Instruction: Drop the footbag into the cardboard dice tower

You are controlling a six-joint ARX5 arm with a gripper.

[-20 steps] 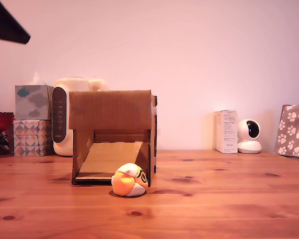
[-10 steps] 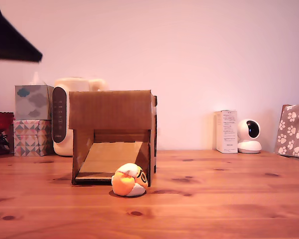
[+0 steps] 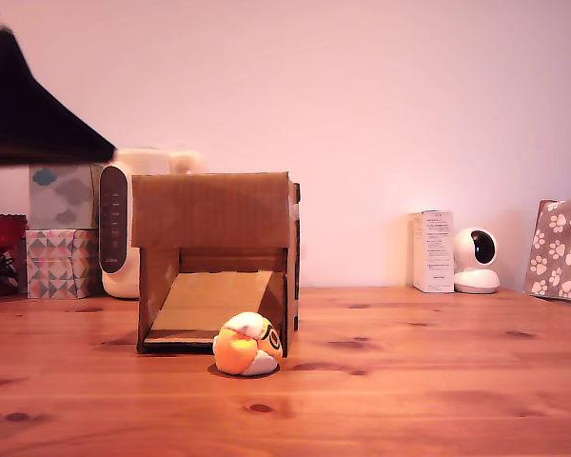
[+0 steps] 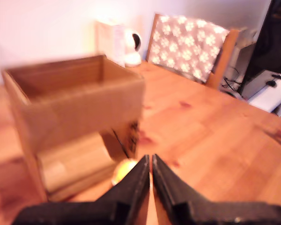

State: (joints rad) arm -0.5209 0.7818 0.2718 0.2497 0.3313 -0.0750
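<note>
Knocking the footbag (image 3: 247, 345) aside is the main risk: it rests on the desk (image 3: 409, 381) just outside the cardboard dice tower (image 3: 214, 259) front opening, touching its corner wall. The hand (image 4: 151, 166) hovers high above, pointed down toward it, fingers nearly together with only a slit between, holding nothing

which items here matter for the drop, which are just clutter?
Job: footbag on the table by the tower's front; cardboard dice tower; gripper, jaws nearly closed, empty.

Clutter: tissue boxes, cream appliance, white box, camera, paw-print chair.
</note>
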